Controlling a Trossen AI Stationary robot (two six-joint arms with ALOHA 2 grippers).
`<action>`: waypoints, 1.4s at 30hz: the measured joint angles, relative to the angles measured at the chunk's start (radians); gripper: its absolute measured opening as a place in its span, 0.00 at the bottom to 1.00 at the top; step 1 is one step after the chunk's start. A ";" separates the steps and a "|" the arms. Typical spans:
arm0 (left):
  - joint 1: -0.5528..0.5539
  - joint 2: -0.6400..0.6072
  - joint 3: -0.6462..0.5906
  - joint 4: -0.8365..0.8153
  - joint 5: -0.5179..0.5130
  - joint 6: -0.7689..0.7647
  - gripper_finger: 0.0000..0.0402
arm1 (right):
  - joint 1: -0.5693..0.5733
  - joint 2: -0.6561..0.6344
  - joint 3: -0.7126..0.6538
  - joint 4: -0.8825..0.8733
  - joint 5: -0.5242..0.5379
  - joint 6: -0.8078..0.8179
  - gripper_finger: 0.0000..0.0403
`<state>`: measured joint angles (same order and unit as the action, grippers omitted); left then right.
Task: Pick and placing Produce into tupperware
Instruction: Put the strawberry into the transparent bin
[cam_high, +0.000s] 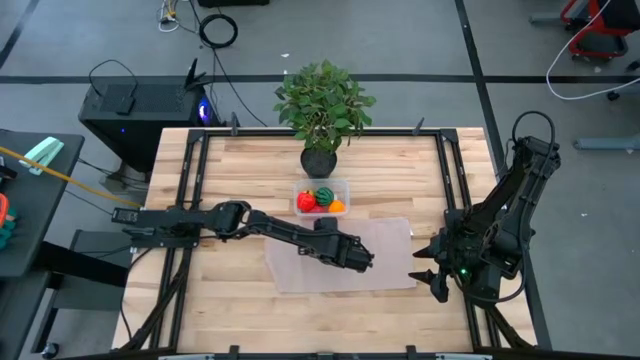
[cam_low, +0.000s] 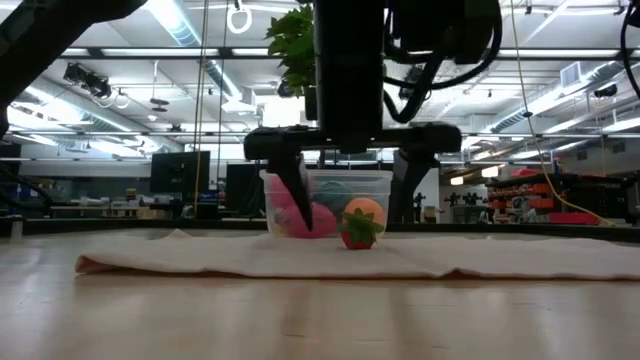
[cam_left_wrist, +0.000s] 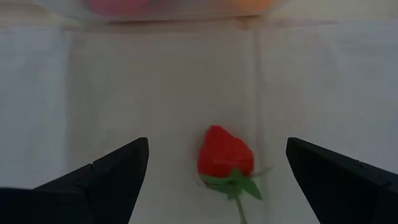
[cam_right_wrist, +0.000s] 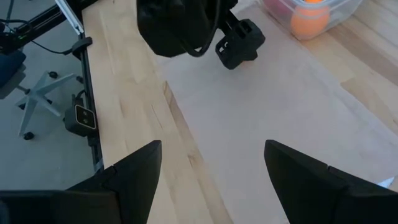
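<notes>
Red strawberry lies on the pale mat, between the spread fingers of the left claw, untouched. Just beyond it, the clear tupperware sits in front of the potted plant with red and orange produce inside. Right claw waits spread over the worktop's right side.

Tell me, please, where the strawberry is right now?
The strawberry lies on the flat pale mat, just in front of the tupperware; the left wrist view shows it between the open fingers of the left gripper, not yet gripped.
</notes>
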<state>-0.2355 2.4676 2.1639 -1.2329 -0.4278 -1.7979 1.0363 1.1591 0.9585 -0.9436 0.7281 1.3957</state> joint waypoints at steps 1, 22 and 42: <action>0.001 0.000 0.000 0.007 0.000 0.001 0.97 | 0.000 0.000 0.000 0.000 0.000 0.000 0.72; 0.010 0.001 0.002 0.002 0.012 0.004 0.93 | 0.000 0.000 0.000 0.000 0.000 -0.002 0.72; -0.003 0.037 0.002 0.047 0.030 0.006 0.84 | 0.000 0.000 0.000 0.000 0.001 -0.003 0.72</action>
<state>-0.2382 2.5046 2.1654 -1.1860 -0.3978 -1.7916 1.0363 1.1592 0.9585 -0.9435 0.7296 1.3929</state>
